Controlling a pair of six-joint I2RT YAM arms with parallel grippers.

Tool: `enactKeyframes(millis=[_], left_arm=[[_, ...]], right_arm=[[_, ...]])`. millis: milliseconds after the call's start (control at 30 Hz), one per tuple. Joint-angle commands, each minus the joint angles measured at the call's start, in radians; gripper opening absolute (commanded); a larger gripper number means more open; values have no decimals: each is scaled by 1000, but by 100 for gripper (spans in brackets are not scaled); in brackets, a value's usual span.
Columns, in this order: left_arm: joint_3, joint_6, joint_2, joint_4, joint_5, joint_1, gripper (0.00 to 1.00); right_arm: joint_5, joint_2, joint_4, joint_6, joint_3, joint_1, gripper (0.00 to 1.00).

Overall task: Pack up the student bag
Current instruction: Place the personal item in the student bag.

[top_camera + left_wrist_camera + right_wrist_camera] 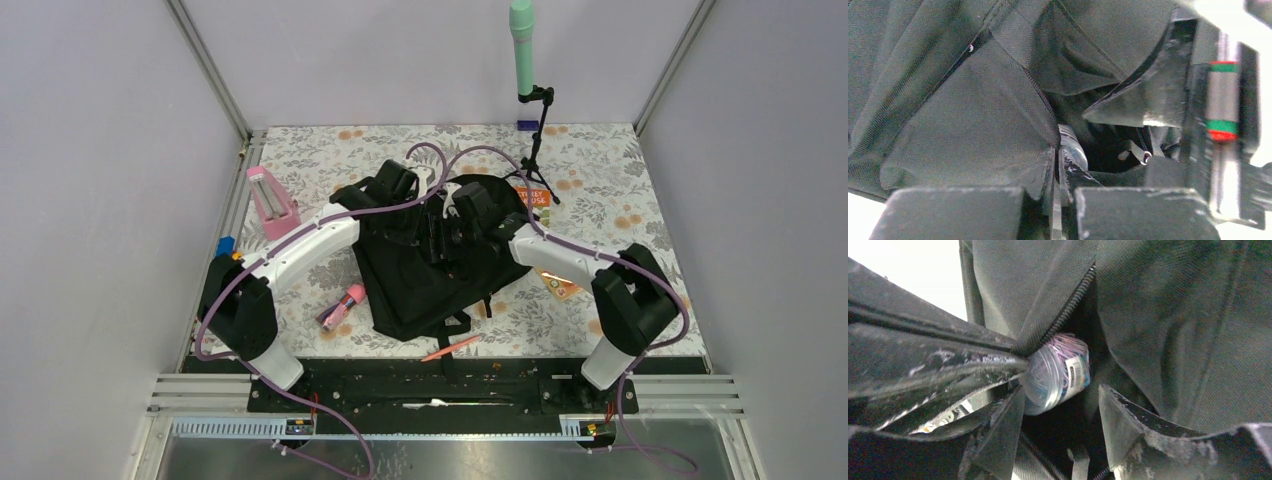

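I am driving this rig in a robotics lab cell, not a lived-in room; plain pale panels (90,180) close off the left, right and far sides, joined by bare aluminium posts (212,72) in the far corners; the left arm (300,248) and right arm (565,262) are bolted to a black base plate (440,385) on metal rails (190,395) at my near edge, with purple cables (480,150) looped over them; a floral cloth covers the surface (610,170), and a small black tripod (537,160) at the far side holds up a mint-green cylinder (521,40).
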Motion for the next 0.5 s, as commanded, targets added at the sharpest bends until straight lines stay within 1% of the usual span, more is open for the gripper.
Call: enactKeyframes(millis=[0, 100, 200, 267, 333, 367, 467], left_arm=[[21, 4, -32, 55, 25, -7, 0], [23, 10, -26, 47, 8, -6, 0], [30, 10, -24, 40, 0, -4, 0], [34, 8, -24, 42, -2, -2, 0], [47, 8, -13, 42, -4, 1, 0], [56, 8, -8, 36, 0, 4, 0], [58, 6, -4, 31, 6, 9, 0]], right_arm=[[161, -133, -111, -54, 3, 20, 66], [259, -233, -179, -69, -33, 20, 75], [353, -375, -254, -87, -93, 14, 84], [401, -460, -303, -84, -133, -17, 87], [404, -533, -349, -63, -178, -89, 88], [401, -568, -368, -57, -206, -153, 89], [412, -662, -392, -60, -289, -307, 95]])
